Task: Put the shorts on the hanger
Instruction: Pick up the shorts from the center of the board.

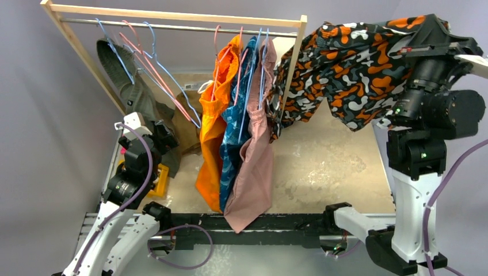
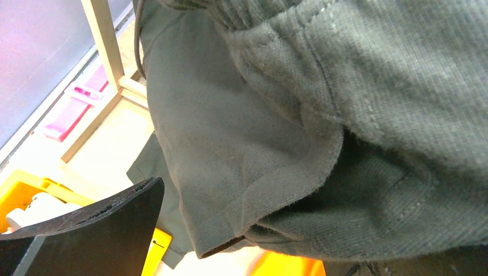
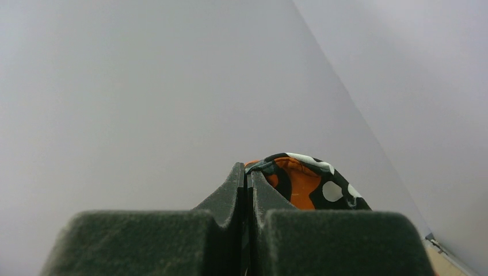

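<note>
The right arm stood nearly upright from its base at the table's near right corner, its wrist bent over at the top so that it reached high above the table. The right gripper was clenched on the shorts: in the right wrist view its two fingers pressed together with a fold of the camouflage fabric pinched between them and bulging out just beyond the tips, a plain wall behind. From that grip the shorts draped leftward and down, their far end hanging against the right post of the wooden rack, close beside the dusty-pink shorts.

The hanger, light blue and bare, hung on the rail toward the left among pink-red ones, well apart from the shorts. The orange shorts and the blue patterned shorts hung between them.

The left arm was folded low at the left side, its left gripper up against the grey-green garment hanging from the rail. Only one black finger showed in the left wrist view, but that pincer was open. A yellow object lay on the table below it.
</note>
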Controlling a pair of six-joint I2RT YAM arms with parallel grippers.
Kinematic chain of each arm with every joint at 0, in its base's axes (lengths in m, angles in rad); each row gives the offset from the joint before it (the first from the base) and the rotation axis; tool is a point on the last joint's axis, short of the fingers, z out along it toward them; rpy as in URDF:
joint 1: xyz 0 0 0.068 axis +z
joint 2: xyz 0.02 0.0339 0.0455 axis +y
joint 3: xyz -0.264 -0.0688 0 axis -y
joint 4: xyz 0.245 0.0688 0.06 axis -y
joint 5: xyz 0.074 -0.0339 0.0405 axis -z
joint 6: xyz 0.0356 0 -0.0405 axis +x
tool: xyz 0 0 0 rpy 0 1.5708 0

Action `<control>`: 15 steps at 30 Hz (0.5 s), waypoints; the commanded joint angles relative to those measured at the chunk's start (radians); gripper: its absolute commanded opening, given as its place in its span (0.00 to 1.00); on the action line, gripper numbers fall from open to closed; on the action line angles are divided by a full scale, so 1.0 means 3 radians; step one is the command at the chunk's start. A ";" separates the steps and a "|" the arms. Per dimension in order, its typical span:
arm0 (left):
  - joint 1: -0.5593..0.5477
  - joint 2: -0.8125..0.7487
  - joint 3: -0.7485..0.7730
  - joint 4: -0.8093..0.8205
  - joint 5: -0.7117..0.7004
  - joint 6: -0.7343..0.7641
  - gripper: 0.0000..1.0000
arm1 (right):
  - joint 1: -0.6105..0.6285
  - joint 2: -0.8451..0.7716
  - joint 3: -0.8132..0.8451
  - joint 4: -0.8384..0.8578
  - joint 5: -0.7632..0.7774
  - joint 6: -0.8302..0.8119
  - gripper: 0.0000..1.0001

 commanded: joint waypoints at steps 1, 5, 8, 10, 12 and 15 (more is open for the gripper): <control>-0.0002 0.0027 0.0000 0.0113 -0.0049 0.0035 0.94 | -0.0013 -0.0241 0.0086 0.0560 0.0335 -0.0201 0.00; -0.0011 0.0062 0.0005 0.0107 -0.0058 0.0031 0.94 | 0.0016 -0.0294 0.0236 0.0704 0.0410 -0.0447 0.00; -0.0012 0.0065 0.0004 0.0103 -0.0067 0.0030 0.94 | 0.0055 -0.0309 0.0345 0.0765 0.0432 -0.0525 0.00; -0.0010 0.0070 0.0004 0.0103 -0.0070 0.0025 0.94 | 0.0069 -0.0325 0.0351 0.0763 0.0433 -0.0512 0.00; -0.0013 0.0071 0.0005 0.0101 -0.0072 0.0023 0.94 | 0.0068 -0.0358 0.0264 0.0726 0.0434 -0.0456 0.00; -0.0011 0.0073 0.0008 0.0090 -0.0070 0.0019 0.94 | 0.0069 -0.0438 0.0074 0.0639 0.0467 -0.0394 0.00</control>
